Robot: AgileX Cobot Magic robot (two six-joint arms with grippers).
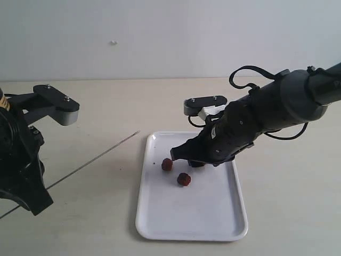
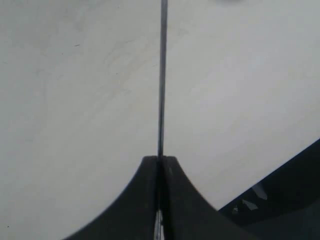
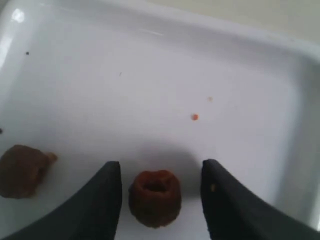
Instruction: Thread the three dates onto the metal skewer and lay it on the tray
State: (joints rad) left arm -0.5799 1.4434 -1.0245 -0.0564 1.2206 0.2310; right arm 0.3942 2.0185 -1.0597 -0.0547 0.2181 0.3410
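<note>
Metal skewer (image 1: 90, 160): partly hidden behind left arm (image 1: 21, 160), rear end cut off at exterior view's edge. One date (image 3: 22, 171), right wrist view: blurred, partly out of frame.

Matte black arms (image 1: 266, 114); grey screw-topped brackets (image 1: 56, 104); looping black cables (image 1: 248, 72); tapered black claw fingers (image 3: 100, 200).

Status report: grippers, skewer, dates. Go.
Left gripper shut on metal skewer, skewer bare. Right gripper open, straddling one date on tray. Second date beside. Nothing blocking.
</note>
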